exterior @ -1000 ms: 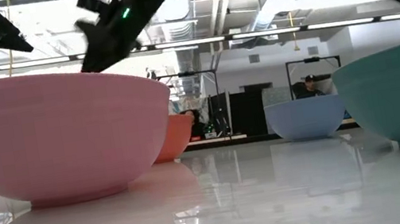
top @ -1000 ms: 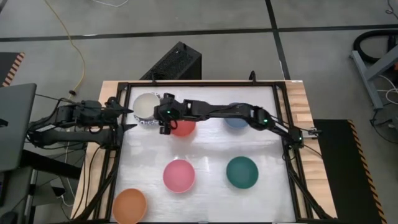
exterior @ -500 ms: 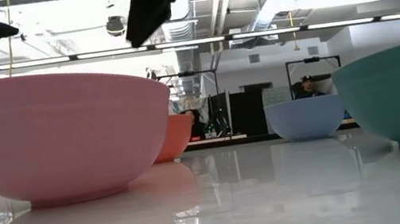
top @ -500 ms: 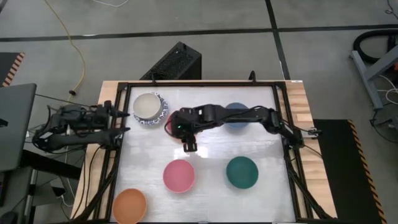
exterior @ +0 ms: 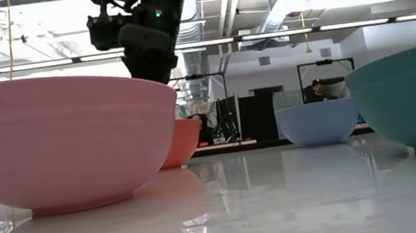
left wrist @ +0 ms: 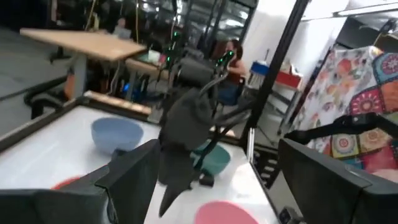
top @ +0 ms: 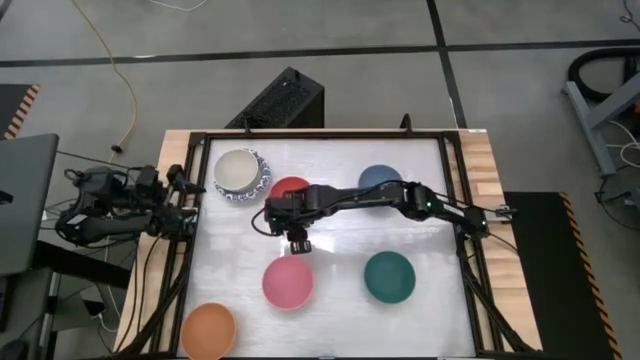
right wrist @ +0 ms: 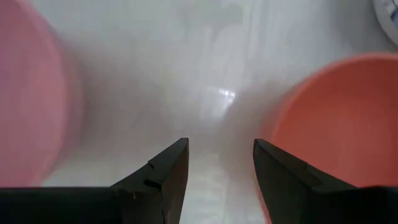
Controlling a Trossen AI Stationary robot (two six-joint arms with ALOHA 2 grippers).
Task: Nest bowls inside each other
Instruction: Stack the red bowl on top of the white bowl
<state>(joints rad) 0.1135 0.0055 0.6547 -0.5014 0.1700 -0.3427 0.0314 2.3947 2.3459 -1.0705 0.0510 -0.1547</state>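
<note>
- Over the white bench [top: 440,250], the high view showed the right pincer [top: 297,241] between the red bowl [top: 289,188] at 12 o'clock and the pink bowl [top: 287,281] at 6.
- Its wrist view showed the fingers [right wrist: 163,171] apart, empty.
- The left pincer [top: 183,195] waited at the 9 o'clock edge, spread wide.
- The patterned bowl [top: 240,174] held a cream one; blue [top: 378,180], green [top: 388,276] and orange [top: 208,330] bowls sat apart.

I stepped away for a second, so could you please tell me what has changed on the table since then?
The right tool left the patterned bowl, crossed the red bowl, and now hangs open and empty above bare table near the pink bowl. The left tool pulled back to the table's edge, open. All the bowls stayed put.
</note>
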